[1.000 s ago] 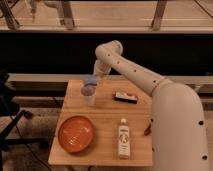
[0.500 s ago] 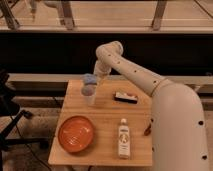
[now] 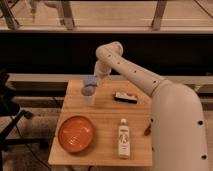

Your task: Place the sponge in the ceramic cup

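Note:
The ceramic cup (image 3: 89, 99) is a small pale tumbler standing upright near the back left of the wooden table (image 3: 106, 117). The light-blue sponge (image 3: 89, 86) is right at the cup's mouth, partly above the rim. My gripper (image 3: 93, 80) comes down from the white arm (image 3: 125, 67) and sits directly over the cup, against the sponge. Whether the sponge is still gripped or rests on the cup cannot be made out.
An orange plate (image 3: 76, 133) lies at the front left. A white bottle (image 3: 123, 138) lies on its side at the front middle. A flat black-and-white block (image 3: 125, 97) sits at the back right. A small red item (image 3: 147, 130) is by the right edge. A black chair (image 3: 10, 107) stands to the left.
The arm, gripper and sponge stay over the cup with barely any shift; the sponge may sit slightly lower at the cup's mouth.

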{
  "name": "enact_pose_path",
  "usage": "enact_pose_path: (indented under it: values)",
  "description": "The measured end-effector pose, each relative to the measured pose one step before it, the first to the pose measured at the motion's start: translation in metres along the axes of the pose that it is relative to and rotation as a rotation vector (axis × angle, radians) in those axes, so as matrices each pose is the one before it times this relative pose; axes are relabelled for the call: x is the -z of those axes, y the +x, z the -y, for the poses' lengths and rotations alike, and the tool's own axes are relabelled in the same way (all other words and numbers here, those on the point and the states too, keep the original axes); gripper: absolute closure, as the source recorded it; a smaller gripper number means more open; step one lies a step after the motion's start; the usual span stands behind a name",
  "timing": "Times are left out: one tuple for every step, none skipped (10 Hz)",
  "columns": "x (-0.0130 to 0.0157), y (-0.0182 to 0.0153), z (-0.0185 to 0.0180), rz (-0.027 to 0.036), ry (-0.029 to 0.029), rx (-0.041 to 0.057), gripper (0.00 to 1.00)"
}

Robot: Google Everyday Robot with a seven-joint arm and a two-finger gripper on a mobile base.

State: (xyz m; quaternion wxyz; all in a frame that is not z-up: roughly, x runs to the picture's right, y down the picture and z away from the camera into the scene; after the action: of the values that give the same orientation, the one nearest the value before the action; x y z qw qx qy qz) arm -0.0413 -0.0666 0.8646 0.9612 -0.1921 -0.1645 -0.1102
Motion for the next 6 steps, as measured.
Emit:
enact_pose_path:
  values:
    - [-0.00039,-0.00024,-0.00033,0.00165,-0.00233,-0.00162,0.69]
    - [-0.00001,0.00093,0.00017,0.00008,-0.00146,-0.00277,0.61]
    - [0.00029,0.00266,0.00119,-0.00126,0.00112,-0.0006,0.5]
    - [-0.00027,-0.0001,0.0006,0.00047,-0.0003,0.00101,0.41]
    - [-0.00033,-0.00061,-0.00025,0.00031,-0.00076,0.00103,0.37]
    - [-0.00007,-0.00023,-0.0002,0.00056,-0.00051,-0.00001,0.37]
